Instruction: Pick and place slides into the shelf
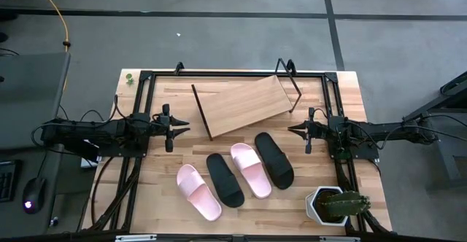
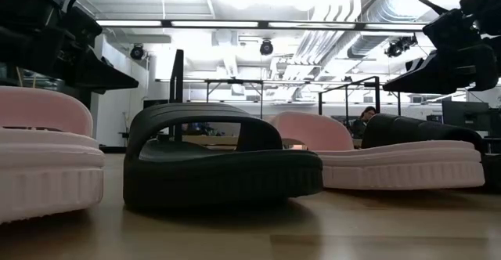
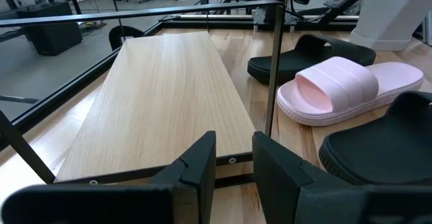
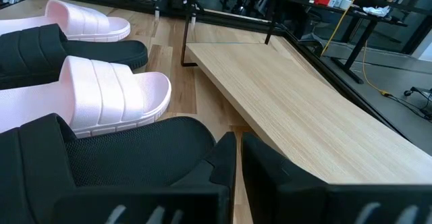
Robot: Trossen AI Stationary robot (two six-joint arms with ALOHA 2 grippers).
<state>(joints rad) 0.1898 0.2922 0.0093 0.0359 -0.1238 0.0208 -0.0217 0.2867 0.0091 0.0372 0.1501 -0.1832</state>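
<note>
- Left gripper (image 1: pixel 177 127), fingers slightly parted, holds nothing; the tilted light wooden shelf (image 1: pixel 244 105) lies just ahead.
- Right gripper (image 1: pixel 298 129), closed, empty; four pink and black rubber slides (image 1: pixel 235 175) rest on the table beside it.

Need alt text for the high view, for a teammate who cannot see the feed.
Four slides, pink, black, pink and black, lie in a diagonal row on the table beside an empty tilted wooden shelf. The left gripper and right gripper wait at either side, holding nothing.
</note>
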